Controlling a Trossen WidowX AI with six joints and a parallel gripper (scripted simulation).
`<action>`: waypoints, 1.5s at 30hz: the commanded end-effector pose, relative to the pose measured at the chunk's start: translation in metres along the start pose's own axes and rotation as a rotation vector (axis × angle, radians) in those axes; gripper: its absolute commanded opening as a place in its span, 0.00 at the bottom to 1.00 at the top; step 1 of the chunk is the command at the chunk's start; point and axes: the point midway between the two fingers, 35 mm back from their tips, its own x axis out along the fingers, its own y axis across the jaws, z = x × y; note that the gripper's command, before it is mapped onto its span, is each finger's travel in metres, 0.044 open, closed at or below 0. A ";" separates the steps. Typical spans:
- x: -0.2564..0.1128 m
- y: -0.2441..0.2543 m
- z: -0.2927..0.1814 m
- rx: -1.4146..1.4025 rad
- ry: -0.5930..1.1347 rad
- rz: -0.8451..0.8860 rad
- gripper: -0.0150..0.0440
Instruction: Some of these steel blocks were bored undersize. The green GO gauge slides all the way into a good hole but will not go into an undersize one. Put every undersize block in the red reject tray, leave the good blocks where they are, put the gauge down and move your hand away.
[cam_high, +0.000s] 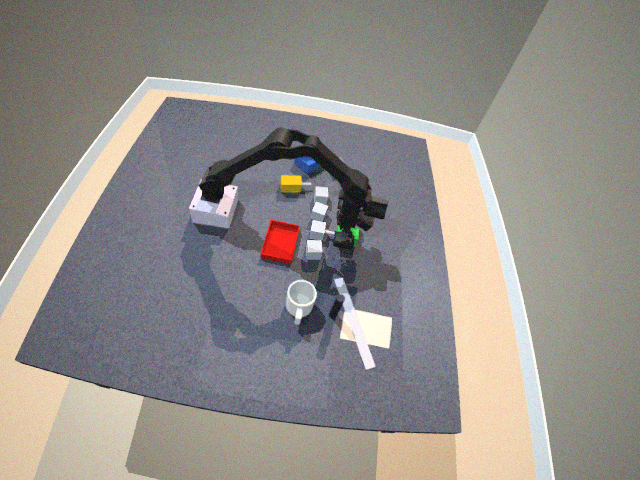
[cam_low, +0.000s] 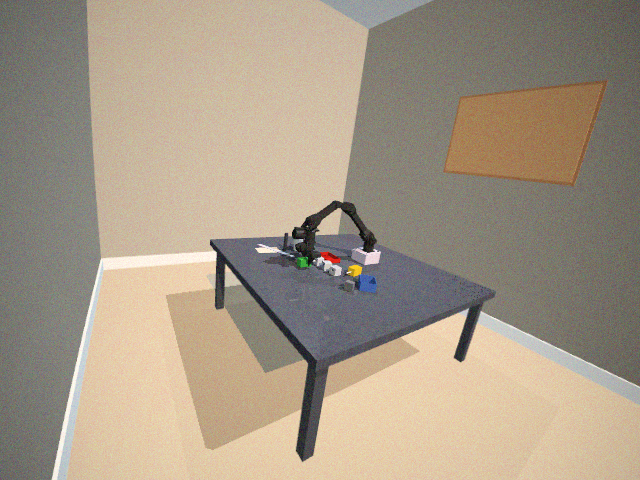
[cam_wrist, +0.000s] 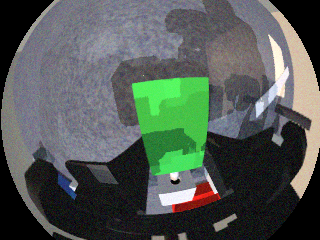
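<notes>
Taking clock directions from the top view, the arm (cam_high: 279, 149) (cam_low: 338, 204) is rising from its pale base (cam_high: 222, 219) (cam_low: 366, 256), arching high towards 2 o'clock, then bending down at the wrist. The tool (cam_high: 347, 238) (cam_low: 308, 258) (cam_wrist: 176, 162) is hanging low over the counter (cam_high: 248, 361) (cam_low: 361, 315) (cam_wrist: 75, 90), between 3 and 4 o'clock from the base. It is gripping the green gauge (cam_high: 355, 235) (cam_low: 302, 262) (cam_wrist: 174, 115), whose pale pin is pointing towards 9 o'clock, at the third of four steel blocks (cam_high: 317, 229) counting from the 12 o'clock end. Whether the pin is entering the hole, I cannot tell.

All four blocks are standing in a rough row on the counter, outside the red tray (cam_high: 280, 241) (cam_low: 330, 257) (cam_wrist: 197, 204), which is lying near them on their 9 o'clock side. The yellow piece (cam_high: 291, 183) (cam_low: 355, 270) is sitting at 12 o'clock from the tray, and the mug (cam_high: 301, 298) is standing at 5 o'clock from it.
</notes>
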 end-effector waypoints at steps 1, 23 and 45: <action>-0.005 0.000 0.001 0.003 -0.011 0.003 0.25; -0.006 0.000 0.007 0.003 -0.011 0.003 0.25; -0.007 0.000 0.001 0.003 -0.011 0.003 0.25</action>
